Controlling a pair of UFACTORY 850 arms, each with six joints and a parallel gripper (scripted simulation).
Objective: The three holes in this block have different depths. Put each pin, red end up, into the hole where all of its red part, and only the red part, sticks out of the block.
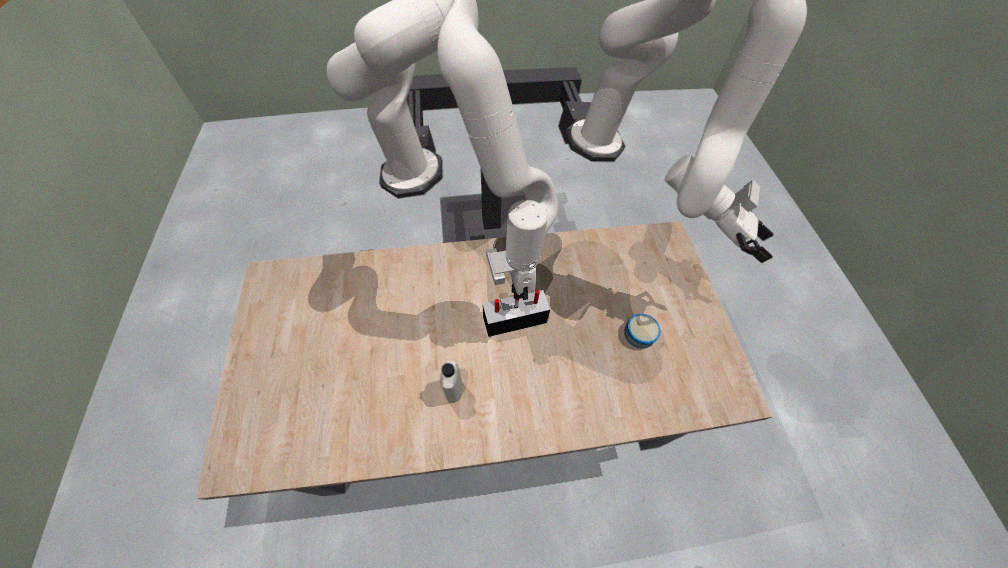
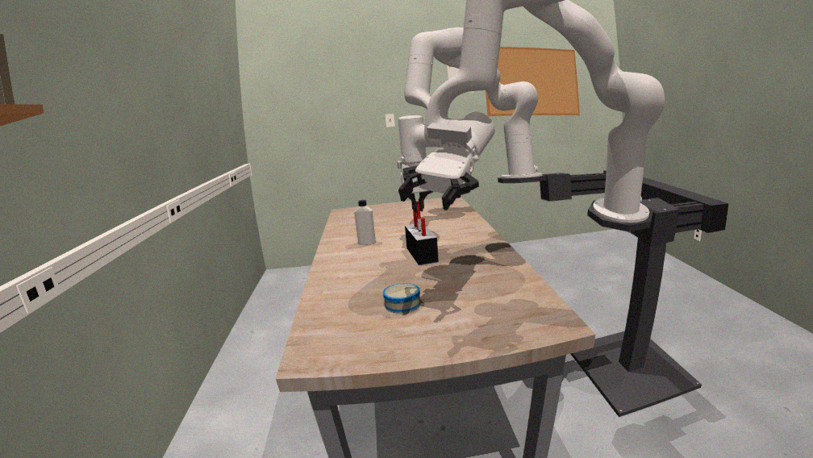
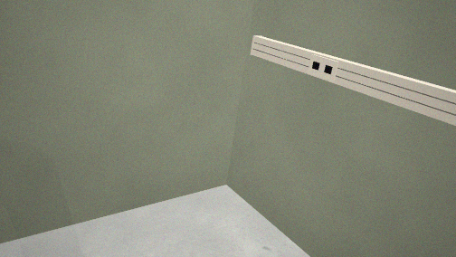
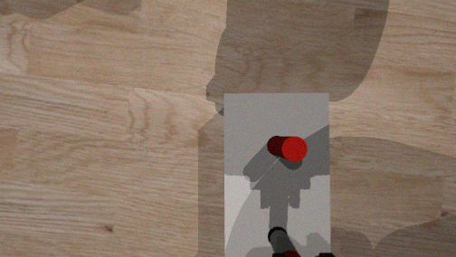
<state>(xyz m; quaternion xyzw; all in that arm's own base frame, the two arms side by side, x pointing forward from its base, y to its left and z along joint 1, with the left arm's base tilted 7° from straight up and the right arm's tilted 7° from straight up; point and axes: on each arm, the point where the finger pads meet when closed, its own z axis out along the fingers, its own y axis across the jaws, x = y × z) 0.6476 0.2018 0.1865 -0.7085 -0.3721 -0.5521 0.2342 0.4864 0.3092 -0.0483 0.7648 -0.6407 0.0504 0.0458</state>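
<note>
The black block with a grey top (image 1: 518, 323) (image 2: 423, 250) (image 4: 253, 113) stands on the table. One pin (image 1: 496, 305) (image 4: 294, 148) stands upright at its left end in the top view, another pin (image 1: 536, 297) (image 2: 423, 226) at its right end; only red shows on both above the top. My right gripper (image 1: 520, 293) (image 2: 418, 206) is shut on the middle pin (image 2: 419, 224) (image 4: 282, 243), red end up. Its grey part shows above the middle hole, its lower end at or in the hole; depth is hidden. My left gripper (image 1: 760, 246) is open and empty, off beyond the table's right end.
A grey bottle with a black cap (image 1: 451, 386) (image 2: 364, 226) stands in front of the block, to its left in the top view. A round blue-rimmed tin (image 1: 643, 330) (image 2: 402, 297) lies to the block's right. The left wrist view shows only walls, floor and a socket rail (image 3: 384, 86).
</note>
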